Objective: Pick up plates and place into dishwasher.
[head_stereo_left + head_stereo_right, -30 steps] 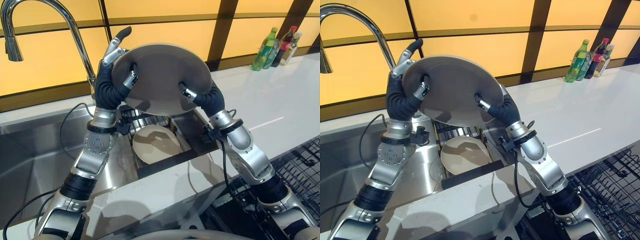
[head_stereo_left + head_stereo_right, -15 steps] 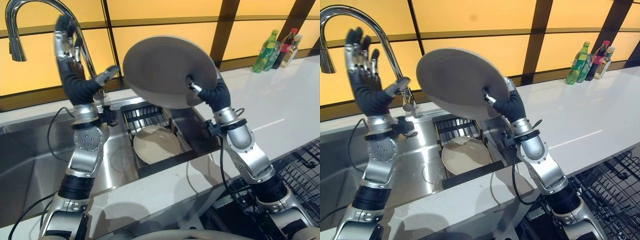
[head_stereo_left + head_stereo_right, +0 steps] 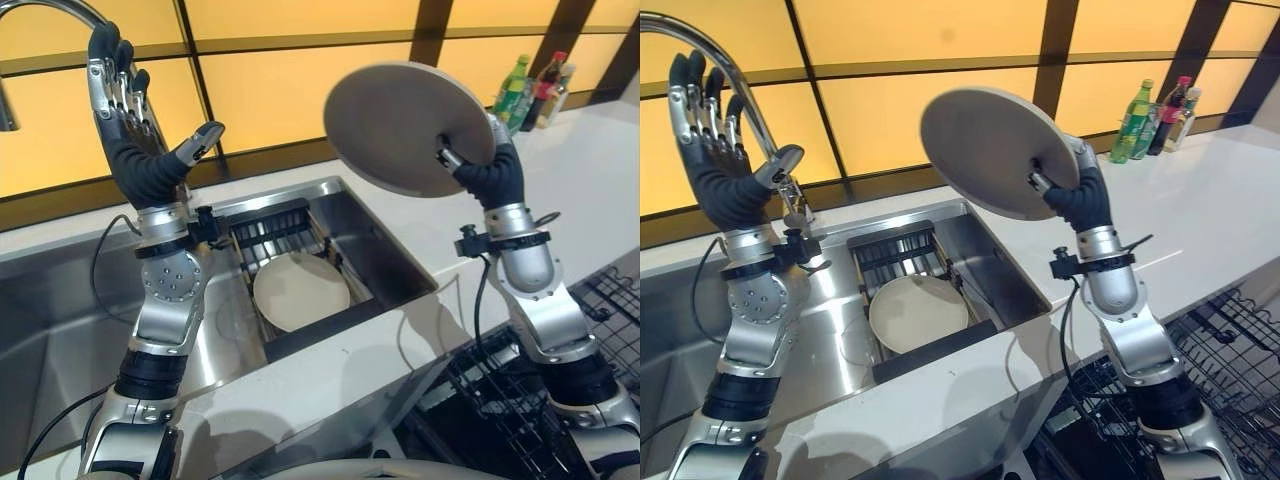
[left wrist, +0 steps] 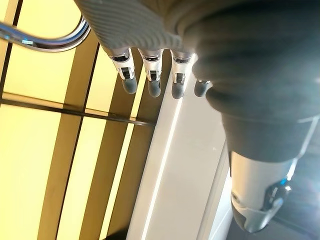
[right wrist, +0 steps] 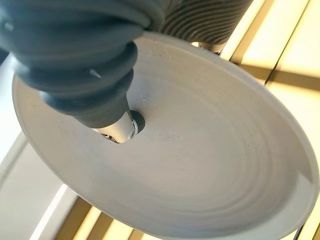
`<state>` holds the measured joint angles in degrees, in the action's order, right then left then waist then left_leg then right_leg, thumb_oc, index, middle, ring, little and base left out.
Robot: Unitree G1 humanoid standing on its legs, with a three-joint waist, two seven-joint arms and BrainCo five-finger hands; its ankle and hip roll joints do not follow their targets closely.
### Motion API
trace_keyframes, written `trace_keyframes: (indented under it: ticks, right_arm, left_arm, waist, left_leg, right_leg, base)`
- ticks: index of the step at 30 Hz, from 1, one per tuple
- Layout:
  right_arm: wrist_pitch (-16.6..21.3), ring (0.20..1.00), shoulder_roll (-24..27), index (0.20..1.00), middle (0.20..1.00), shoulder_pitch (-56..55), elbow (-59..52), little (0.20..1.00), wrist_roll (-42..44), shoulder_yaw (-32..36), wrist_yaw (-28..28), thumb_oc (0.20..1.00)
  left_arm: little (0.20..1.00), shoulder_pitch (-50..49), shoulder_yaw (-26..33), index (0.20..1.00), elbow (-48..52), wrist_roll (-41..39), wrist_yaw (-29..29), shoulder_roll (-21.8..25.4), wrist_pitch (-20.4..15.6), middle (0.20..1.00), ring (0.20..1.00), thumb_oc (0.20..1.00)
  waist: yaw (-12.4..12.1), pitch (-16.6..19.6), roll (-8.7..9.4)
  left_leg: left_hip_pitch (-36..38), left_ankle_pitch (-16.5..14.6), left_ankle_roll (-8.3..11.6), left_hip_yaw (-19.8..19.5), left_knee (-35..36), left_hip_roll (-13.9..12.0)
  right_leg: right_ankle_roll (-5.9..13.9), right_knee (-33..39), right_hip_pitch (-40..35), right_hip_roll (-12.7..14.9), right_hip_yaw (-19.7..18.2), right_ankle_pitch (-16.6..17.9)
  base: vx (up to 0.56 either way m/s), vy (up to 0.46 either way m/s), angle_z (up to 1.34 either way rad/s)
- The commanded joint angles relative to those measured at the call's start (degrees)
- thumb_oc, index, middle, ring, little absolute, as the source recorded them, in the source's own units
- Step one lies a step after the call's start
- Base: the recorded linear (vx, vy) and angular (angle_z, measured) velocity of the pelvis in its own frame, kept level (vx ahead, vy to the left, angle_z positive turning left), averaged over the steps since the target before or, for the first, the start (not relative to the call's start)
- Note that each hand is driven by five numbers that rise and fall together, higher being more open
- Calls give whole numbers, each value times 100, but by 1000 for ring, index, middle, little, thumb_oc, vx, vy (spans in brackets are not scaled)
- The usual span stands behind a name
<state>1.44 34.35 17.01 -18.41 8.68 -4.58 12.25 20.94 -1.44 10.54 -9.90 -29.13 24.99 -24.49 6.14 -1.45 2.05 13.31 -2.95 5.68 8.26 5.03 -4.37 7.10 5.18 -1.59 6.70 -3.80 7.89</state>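
Note:
My right hand [image 3: 487, 170] is shut on a round grey plate [image 3: 400, 125], pinching its rim and holding it tilted in the air above the counter to the right of the sink; the thumb presses the plate's inner face. A second, cream plate [image 3: 300, 292] lies flat in the sink [image 3: 385, 255] against a dark rack [image 3: 268, 222]. Raised high beside the faucet, my left hand [image 3: 130, 150] is open with straight fingers [image 4: 150, 82] and holds nothing. The black wire dishwasher rack [image 3: 520, 400] shows at the lower right, below the counter edge.
A chrome faucet [image 3: 730, 60] arches over the sink behind my left hand. Several bottles [image 3: 530, 85] stand at the far right of the white counter [image 3: 590, 190]. Yellow panels with dark frames back the counter.
The left hand let go of the grey plate and rose by the faucet. The right hand alone carried the plate to the right, away from the sink. The camera shifted right.

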Motion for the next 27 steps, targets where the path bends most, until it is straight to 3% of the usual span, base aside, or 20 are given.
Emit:
trace_keyframes:
  ticks: [1,5,8,10,11,14,19,23,25,27]
  right_arm:
    - [178,200,426,200,200,-37,-124,200,-73,643,187,200]
    - [261,200,682,200,200,-435,18,200,102,1164,78,200]
    - [376,200,872,200,200,-424,252,200,308,1329,4,200]
    - [365,200,887,200,200,-403,282,200,298,1325,27,200]
    - [395,200,922,200,200,-421,506,200,199,1402,210,200]
    - [519,200,847,200,200,-1038,484,200,-96,1872,321,200]
    - [464,200,711,200,200,-1807,671,200,-196,2514,55,200]
    - [401,200,682,200,200,-1713,1109,200,-210,2359,3,200]
    - [331,200,679,200,200,-1641,1255,200,-328,2219,80,200]
    - [186,200,687,200,200,-1760,1331,200,-511,2220,191,200]
  left_arm:
    - [1000,100,153,1000,10,-134,37,418,-157,1000,1000,1000]
    - [1000,-18,333,1000,-44,-51,-99,484,-228,1000,1000,1000]
    - [1000,-90,482,1000,-83,12,-356,558,-227,1000,1000,1000]
    - [1000,-94,495,1000,-89,5,-357,563,-232,1000,1000,1000]
    - [1000,-27,529,1000,-189,138,-407,637,-188,1000,1000,1000]
    - [1000,-116,666,1000,-94,281,-216,688,-122,1000,1000,1000]
    - [1000,-368,1027,1000,-253,275,-124,965,-165,1000,1000,1000]
    - [1000,-746,1394,1000,-290,169,-153,1027,-207,1000,1000,1000]
    - [1000,-812,1472,1000,-256,213,-133,1035,-200,1000,1000,1000]
    - [1000,-786,1495,1000,-201,204,33,1017,-192,1000,1000,1000]
  waist:
    - [295,161,26]
    - [495,96,91]
    - [506,-10,115]
    - [499,-20,111]
    - [613,-110,22]
    - [772,-135,-12]
    - [974,-221,13]
    - [756,-349,88]
    - [630,-409,77]
    - [516,-434,-18]
  left_leg:
    - [-469,-413,-264,87,-472,-99]
    - [-614,-713,-301,130,-1119,-6]
    - [-776,-957,-301,-359,-1550,103]
    - [-782,-979,-305,-397,-1567,113]
    - [-677,-894,-370,-480,-1324,187]
    - [-527,-781,-392,-359,-933,167]
    - [-416,-822,-435,-147,-670,299]
    - [-364,-873,-485,327,-824,246]
    - [-439,-803,-556,541,-918,152]
    - [-707,-606,-655,512,-994,67]
  right_leg:
    - [223,-657,-90,74,-60,-966]
    - [175,-685,-25,20,-418,-878]
    - [145,-826,106,-26,-838,-814]
    - [146,-844,124,-32,-876,-813]
    - [234,-985,321,-17,-1007,-711]
    - [420,-1065,543,124,-988,-519]
    - [586,-1048,1007,525,-782,62]
    - [644,-1256,1098,776,-35,181]
    - [591,-1674,1060,696,186,-64]
    - [443,-2212,877,309,156,-684]
  base:
    - [6,-2,-34]
    - [-19,-5,-33]
    - [-32,52,-51]
    - [-28,91,-74]
    - [-32,177,-63]
    - [-33,139,-58]
    - [-38,58,-24]
    - [-75,-63,-44]
    - [-171,-53,-72]
    - [-159,-58,-45]
